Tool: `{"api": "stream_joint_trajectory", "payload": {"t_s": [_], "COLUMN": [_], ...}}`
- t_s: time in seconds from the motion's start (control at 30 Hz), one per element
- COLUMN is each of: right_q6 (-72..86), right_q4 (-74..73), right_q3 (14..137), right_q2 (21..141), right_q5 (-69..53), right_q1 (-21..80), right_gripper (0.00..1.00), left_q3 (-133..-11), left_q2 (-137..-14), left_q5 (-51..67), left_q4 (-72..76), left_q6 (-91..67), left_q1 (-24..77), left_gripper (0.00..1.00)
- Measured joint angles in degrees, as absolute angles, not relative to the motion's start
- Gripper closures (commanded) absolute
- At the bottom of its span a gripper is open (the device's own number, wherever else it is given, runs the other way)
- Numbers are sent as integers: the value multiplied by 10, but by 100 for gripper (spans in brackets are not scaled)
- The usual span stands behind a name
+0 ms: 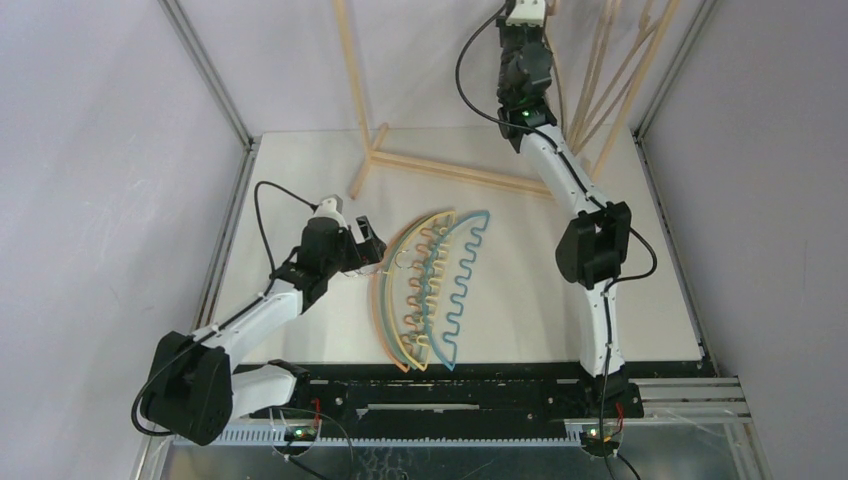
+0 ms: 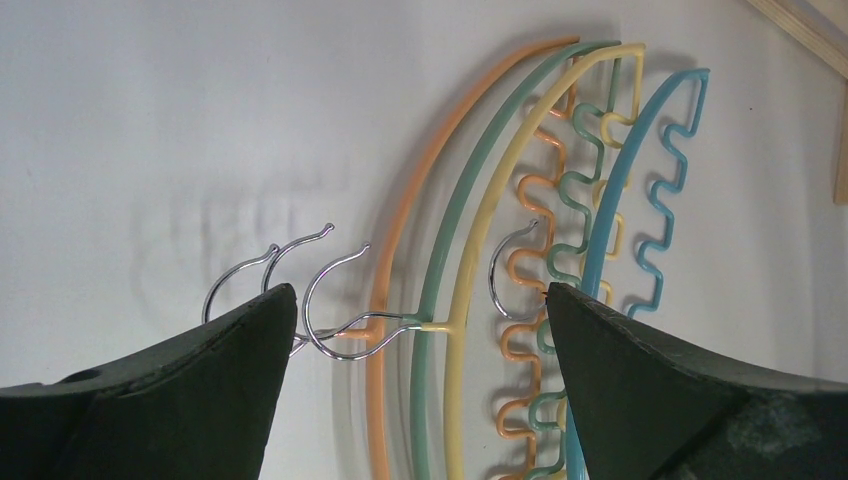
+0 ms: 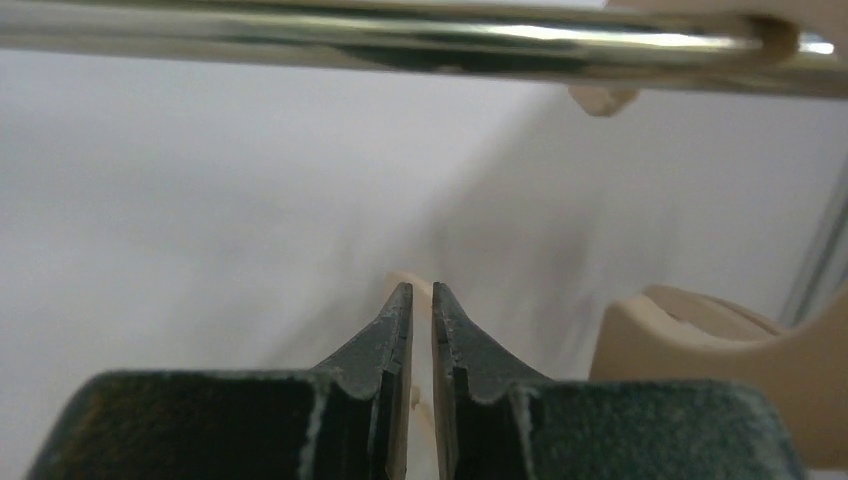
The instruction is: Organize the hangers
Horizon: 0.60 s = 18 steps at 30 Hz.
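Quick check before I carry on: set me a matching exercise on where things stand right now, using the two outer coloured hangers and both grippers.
Things:
1. orange hanger
2. blue hanger
3. left gripper
4. right gripper

Places or states:
A. raised just below the rack's metal bar
B. outermost coloured hanger on the right arm's side
C. open, at the metal hooks
D. outermost coloured hanger on the left arm's side

Pairs: 1-D, 2-B, 3-C, 4-A
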State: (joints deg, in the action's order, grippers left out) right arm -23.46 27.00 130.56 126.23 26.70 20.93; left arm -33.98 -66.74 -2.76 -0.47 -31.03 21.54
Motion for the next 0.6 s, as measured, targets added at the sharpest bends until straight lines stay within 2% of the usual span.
{"api": "stream_joint_trajectory", "payload": {"t_s": [0.6], "right_q6": [-319], "right_q4": [442], "right_q3": [1141], "right_q2": [1231], "right_q5": [462], "right_q1": [138], "right_gripper": [84], "left_q3": [-340], "left_q2": [-678], "left_q5": [-13], "left_q4": [10], "left_q6": [-310], "left_q1": [215], "left_gripper": [1]}}
